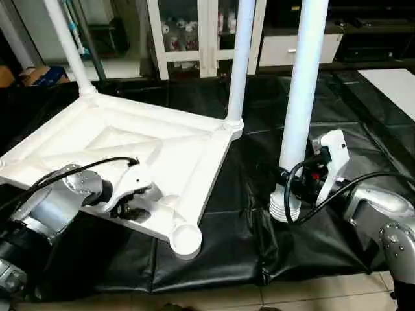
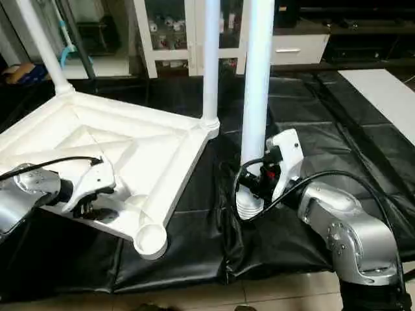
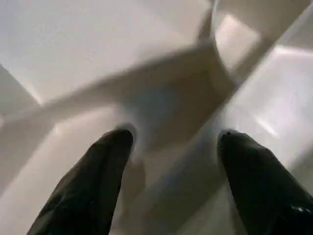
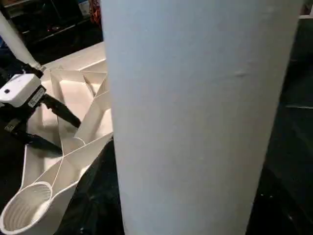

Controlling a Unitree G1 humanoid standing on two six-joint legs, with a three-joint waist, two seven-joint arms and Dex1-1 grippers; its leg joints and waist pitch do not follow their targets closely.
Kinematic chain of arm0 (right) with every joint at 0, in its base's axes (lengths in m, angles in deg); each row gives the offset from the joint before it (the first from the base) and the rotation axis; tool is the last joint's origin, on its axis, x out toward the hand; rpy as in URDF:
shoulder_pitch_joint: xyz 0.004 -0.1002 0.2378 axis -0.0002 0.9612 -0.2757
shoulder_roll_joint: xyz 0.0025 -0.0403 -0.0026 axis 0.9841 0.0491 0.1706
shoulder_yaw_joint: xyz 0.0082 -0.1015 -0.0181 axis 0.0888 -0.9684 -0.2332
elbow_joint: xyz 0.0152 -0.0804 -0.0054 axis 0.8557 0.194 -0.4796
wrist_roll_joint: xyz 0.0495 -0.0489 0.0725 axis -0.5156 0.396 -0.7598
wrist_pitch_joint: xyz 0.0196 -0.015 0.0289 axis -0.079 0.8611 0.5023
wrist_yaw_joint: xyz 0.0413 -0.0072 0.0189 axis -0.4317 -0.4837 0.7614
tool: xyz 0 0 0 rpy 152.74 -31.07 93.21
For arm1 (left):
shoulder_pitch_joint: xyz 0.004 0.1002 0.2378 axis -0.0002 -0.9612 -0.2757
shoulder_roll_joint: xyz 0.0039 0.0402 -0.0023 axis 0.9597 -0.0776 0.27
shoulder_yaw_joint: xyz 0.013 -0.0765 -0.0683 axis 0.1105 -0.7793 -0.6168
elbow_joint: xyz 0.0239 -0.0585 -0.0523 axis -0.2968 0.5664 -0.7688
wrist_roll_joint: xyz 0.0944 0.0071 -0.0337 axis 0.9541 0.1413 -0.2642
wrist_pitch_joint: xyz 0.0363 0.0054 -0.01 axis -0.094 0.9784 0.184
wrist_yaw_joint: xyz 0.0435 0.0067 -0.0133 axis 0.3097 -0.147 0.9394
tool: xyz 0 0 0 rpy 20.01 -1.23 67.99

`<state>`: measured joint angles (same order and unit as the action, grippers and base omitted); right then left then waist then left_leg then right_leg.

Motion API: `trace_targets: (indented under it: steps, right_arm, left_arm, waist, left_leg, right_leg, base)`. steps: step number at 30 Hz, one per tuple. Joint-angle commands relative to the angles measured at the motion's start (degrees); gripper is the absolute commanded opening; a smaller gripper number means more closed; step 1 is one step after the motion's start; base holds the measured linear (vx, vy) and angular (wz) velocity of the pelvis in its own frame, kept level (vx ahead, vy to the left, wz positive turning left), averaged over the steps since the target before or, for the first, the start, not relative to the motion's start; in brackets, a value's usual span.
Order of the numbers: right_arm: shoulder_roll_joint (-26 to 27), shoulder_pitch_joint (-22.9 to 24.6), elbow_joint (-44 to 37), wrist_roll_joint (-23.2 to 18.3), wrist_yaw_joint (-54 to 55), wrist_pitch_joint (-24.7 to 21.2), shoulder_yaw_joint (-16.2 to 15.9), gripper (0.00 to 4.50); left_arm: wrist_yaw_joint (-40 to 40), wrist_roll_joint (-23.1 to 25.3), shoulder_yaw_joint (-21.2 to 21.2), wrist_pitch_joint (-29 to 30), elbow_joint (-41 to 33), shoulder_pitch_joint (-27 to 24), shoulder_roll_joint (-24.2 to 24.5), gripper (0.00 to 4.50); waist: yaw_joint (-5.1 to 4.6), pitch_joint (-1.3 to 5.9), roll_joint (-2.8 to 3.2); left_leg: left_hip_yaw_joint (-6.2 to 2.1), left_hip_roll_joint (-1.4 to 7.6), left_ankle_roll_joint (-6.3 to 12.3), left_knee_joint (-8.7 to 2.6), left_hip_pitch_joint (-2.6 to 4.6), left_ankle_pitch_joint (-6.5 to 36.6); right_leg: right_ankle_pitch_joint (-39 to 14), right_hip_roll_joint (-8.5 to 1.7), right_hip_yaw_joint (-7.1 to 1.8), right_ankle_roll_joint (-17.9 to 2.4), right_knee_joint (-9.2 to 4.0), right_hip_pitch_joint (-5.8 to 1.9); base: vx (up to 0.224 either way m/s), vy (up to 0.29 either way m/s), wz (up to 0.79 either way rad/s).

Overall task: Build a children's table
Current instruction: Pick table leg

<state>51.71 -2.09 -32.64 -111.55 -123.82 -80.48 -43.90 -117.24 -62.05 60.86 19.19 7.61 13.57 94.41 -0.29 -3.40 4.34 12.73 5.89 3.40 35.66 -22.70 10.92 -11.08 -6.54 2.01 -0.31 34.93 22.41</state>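
You see the white plastic square table top lying upside down on the black padded mat, with its X-shaped ribs facing up. Two long white tubular legs already stand in its far corner sockets: one far-left leg and one far-right leg. The near corner socket, round and threaded inside, is empty.

Your left gripper reaches down onto the near edge of the table top, just beside this empty socket. Its two black fingers stand apart, one on each side of a raised rib of the underside, and their tips are at the plastic surface. The jaws are spread wide and are not clamped on the rib; whether the tips really press on the plastic, you cannot tell.

Your right gripper holds a third white tubular leg upright, low on the tube, just above its ribbed screw end. This end hangs above the mat, apart from the table top and to the right of the empty socket. The jaws are closed around the tube.

Behind the mat stand a white glass-door cabinet and a white drawer unit. A light tiled floor runs along the near edge of the mat.
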Motion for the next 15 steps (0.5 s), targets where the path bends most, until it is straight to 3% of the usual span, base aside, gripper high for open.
trace_targets:
  steps: [1, 3, 4, 6, 7, 11, 12, 15]
  right_arm:
    - [0.15, -0.19, -1.97, -0.77, 0.67, 0.48, 1.09, 1.85]
    - [0.23, -0.18, -1.98, -0.84, 0.84, 0.5, 1.15, 1.85]
    - [0.23, -0.09, -2.02, -0.92, 0.93, 0.51, 1.1, 1.85]
    - [0.39, 0.34, -2.3, -1.09, 1.15, 0.41, 0.85, 1.85]
    - [0.42, 0.64, -2.51, -1.2, 1.16, 0.4, 0.75, 1.85]
    - [0.57, 1.29, -2.95, -1.58, 1.36, 0.5, 0.63, 1.85]
    - [0.62, 1.42, -2.92, -1.6, 1.38, 0.8, 0.71, 1.85]
    - [1.08, 1.41, -2.34, -1.54, 1.89, 1.77, 1.67, 1.85]
  left_arm:
    - [3.68, 0.36, 0.42, -3.78, 2.67, 0.85, -3.83, 3.32]
    - [5.29, -1.24, -1.14, -4.65, 3.27, 1.49, -6.51, 3.32]
    - [5.52, -1.83, -1.95, -5.69, 3.45, 1.68, -7.78, 3.32]
    - [5.34, -3.27, -3.49, -5.94, 2.74, 1.68, -9.96, 3.32]
    - [4.9, -4.02, -4.04, -5.96, 1.99, 1.51, -10.81, 3.32]
    - [4.48, -5.04, -5.15, -7.42, 1.02, 1.11, -13.2, 3.32]
    - [4.91, -5.32, -5.51, -8.46, 1.14, 1.18, -14.24, 3.32]
    - [7.63, -6.14, -6.52, -10.1, 1.33, 2.0, -17.99, 3.32]
  waist:
    - [-0.15, 3.57, -0.49]
    - [0.13, 3.56, -0.33]
    - [0.26, 3.53, -0.68]
    - [0.35, 3.63, -0.43]
    - [0.11, 3.57, -0.88]
    - [-0.03, 3.56, -0.9]
    - [-0.05, 3.53, -1.17]
    - [0.15, 3.54, -1.18]
  left_leg:
    - [-4.67, 6.16, -10.32, -6.01, 3.91, 32.15]
    - [-4.71, 6.23, -9.83, -5.93, 3.82, 31.58]
    - [-4.64, 6.36, -9.81, -5.99, 3.94, 31.77]
    - [-4.84, 6.36, -10.18, -6.14, 3.74, 31.93]
    - [-4.82, 6.4, -10.2, -6.35, 3.48, 32.01]
    - [-5.02, 6.31, -9.68, -6.25, 3.14, 31.64]
    - [-4.92, 6.35, -9.49, -6.24, 3.19, 31.59]
    - [-4.82, 6.42, -8.96, -5.97, 3.33, 30.79]
  right_leg:
    - [-21.91, -3.19, -2.19, -7.93, -4.86, 0.74]
    - [-22.4, -3.3, -2.22, -8.08, -4.88, 0.6]
    - [-22.85, -3.18, -2.18, -7.88, -4.99, 0.72]
    - [-22.58, -3.14, -2.06, -7.59, -4.76, 0.53]
    - [-22.31, -2.99, -1.97, -7.38, -4.74, 0.43]
    - [-23.56, -3.34, -2.01, -6.73, -4.91, 0.28]
    - [-23.88, -3.31, -2.04, -6.64, -5.04, 0.36]
    - [-24.13, -3.5, -2.17, -6.82, -5.26, 0.46]
  base:
    - [0.0, 0.0, 0.0]
    - [0.0, 0.0, 0.0]
    - [0.0, 0.0, 0.0]
    - [0.0, 0.0, 0.0]
    - [0.0, 0.0, 0.0]
    - [0.0, 0.0, 0.0]
    - [0.0, 0.0, 0.0]
    - [0.0, 0.0, 0.0]
